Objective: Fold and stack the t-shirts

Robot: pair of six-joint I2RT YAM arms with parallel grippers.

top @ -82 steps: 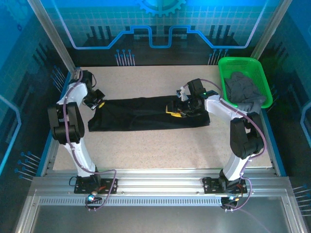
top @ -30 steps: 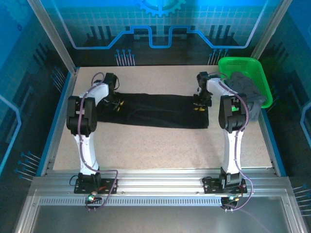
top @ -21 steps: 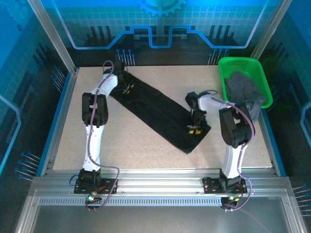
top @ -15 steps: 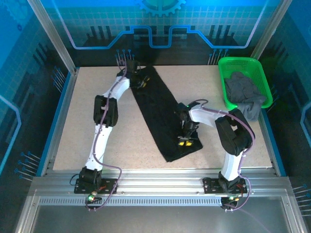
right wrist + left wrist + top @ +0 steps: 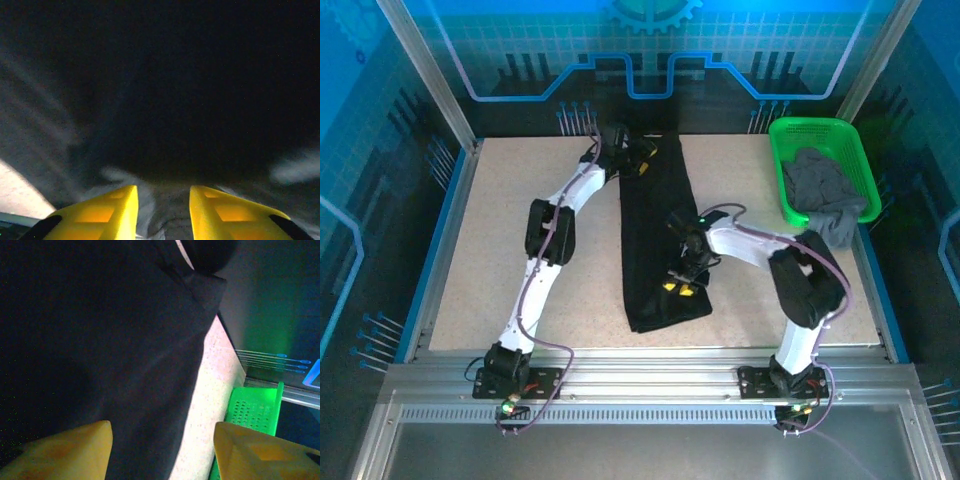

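Far R: basket w/ grey tee

The black t-shirt lies flat on the counter, folded into a long narrow strip, its far end beneath the left fingers, its near end just past the right fingers. The grey t-shirt sits crumpled well right of both

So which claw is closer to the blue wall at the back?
Left. The left claw is at the far end of the black shirt, right by the blue back wall. The right claw is over the shirt's near part, much farther from it.
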